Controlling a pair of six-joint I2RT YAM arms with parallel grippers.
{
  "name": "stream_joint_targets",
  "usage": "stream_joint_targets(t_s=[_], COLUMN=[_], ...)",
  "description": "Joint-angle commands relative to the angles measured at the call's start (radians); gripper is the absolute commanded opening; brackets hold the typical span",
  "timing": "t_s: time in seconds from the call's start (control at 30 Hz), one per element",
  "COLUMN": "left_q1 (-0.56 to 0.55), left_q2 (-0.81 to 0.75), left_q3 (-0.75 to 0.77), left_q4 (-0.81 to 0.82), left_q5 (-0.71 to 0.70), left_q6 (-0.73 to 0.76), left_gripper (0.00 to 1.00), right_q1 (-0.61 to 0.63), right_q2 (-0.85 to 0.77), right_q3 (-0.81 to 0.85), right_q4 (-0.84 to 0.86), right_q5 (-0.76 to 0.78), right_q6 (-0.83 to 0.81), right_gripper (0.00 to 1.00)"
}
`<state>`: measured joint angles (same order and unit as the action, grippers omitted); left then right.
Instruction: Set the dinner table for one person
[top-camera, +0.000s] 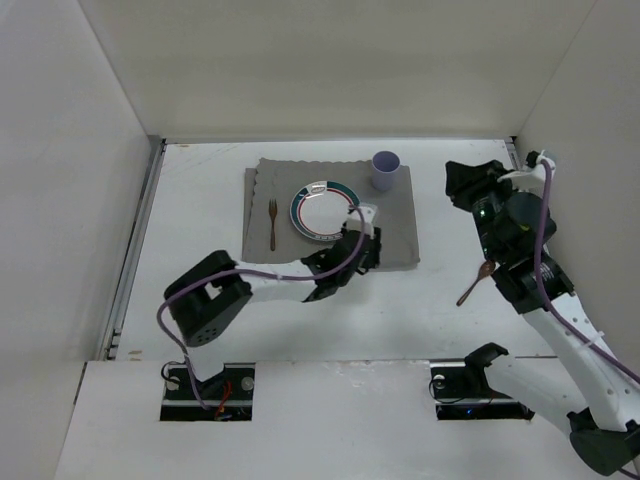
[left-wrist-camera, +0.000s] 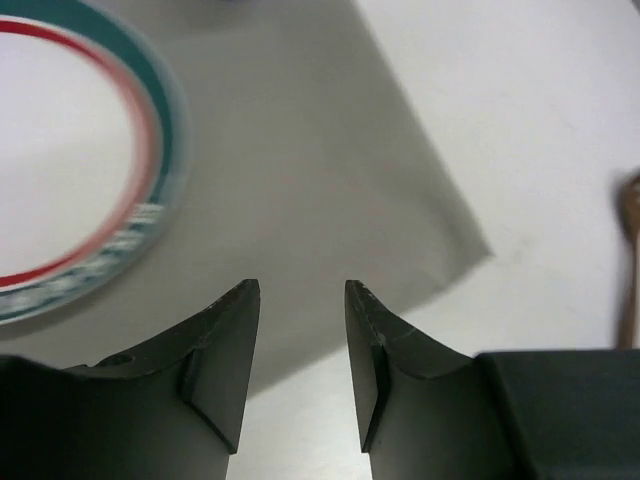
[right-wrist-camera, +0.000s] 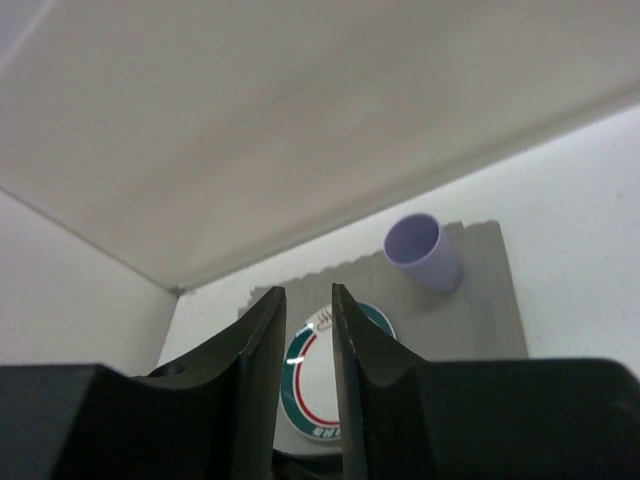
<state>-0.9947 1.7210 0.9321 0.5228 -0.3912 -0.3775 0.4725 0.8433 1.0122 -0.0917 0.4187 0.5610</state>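
White flat dinner table (top-camera: 200, 205), metal-railed; left gripper (left-wrist-camera: 302, 292), right gripper (right-wrist-camera: 308, 294) parted, empty.

The table (top-camera: 200, 195) is a large, flat, plain white rectangle with thin metal rails along its side edges, lying level between white walls on three sides.

The setting is a robotics laboratory test cell. Plain white panels (top-camera: 330, 60) enclose the dinner table (top-camera: 200, 300) on its far and side edges. A metal rail (top-camera: 133, 250) runs along its left edge, and robot arm bases (top-camera: 205, 385) are bolted at its near edge.
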Motion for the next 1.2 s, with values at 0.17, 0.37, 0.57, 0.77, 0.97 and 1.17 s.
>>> stream_joint_targets(t_s=[0.17,0.37,0.57,0.77,0.97,1.17], left_q1=[-0.155,-0.250,-0.281,-0.295,-0.319,-0.310], left_q2=[0.262,0.435,0.607,0.744,0.833,0.871], left_q3=[0.364,0.612,0.812,0.999,1.099,1.099], left_q4=[-0.003,-0.076,-0.096,-0.151,-0.190,-0.205], left_q5=[0.140,0.163,0.104,0.109,0.058,0.081], left_q6=[-0.051,0.003,0.060,0.095,0.152,0.144], left_gripper=[0.39,0.43,0.49,0.50,0.50,0.39], right_q1=[-0.051,-0.081,-0.073,-0.062,-0.059,-0.061], right_q2=[-0.029,-0.042,-0.058,-0.082,-0.101,-0.116], right_q3=[0.126,0.138,0.118,0.083,0.083,0.066], right_q4=[-0.128,-0.172,-0.189,-0.197,-0.209,-0.207], right_q5=[0.083,0.065,0.065,0.060,0.037,0.035], right_q6=[-0.052,-0.032,-0.029,-0.036,-0.029,-0.023], right_gripper=[0.47,0.48,0.48,0.48,0.48,0.48])
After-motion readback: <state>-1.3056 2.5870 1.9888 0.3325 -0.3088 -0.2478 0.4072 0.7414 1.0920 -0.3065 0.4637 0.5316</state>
